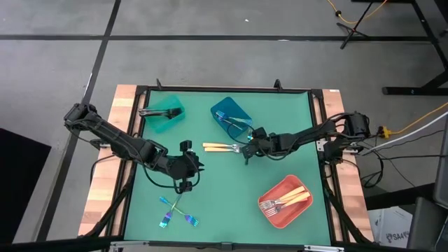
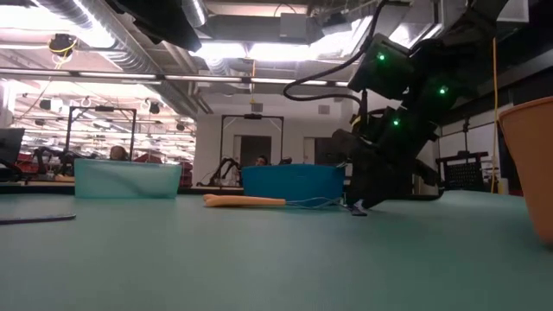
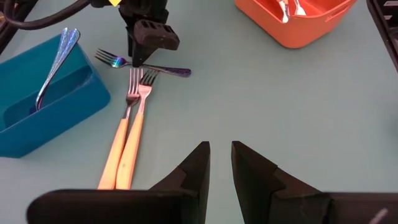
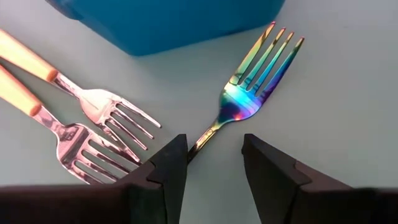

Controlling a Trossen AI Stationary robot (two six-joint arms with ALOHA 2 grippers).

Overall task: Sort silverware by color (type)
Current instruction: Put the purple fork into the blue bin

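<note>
Iridescent fork (image 4: 249, 87), blue bin (image 1: 231, 114)

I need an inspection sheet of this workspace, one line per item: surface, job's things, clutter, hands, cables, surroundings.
Surface: green table mat, wooden edges.
Job's things: two gold-handled forks and one iridescent metal fork beside the blue plastic bin; iridescent forks near the front edge; forks in the coral-red plastic bin, dark ones in the teal plastic bin.
Clutter: nothing seen.
Hands: right hand open, straddling the iridescent fork's handle; left hand nearly closed, empty, above the mat.
Cables: yellow cable at right.
Surroundings: grey floor, workshop behind.
</note>
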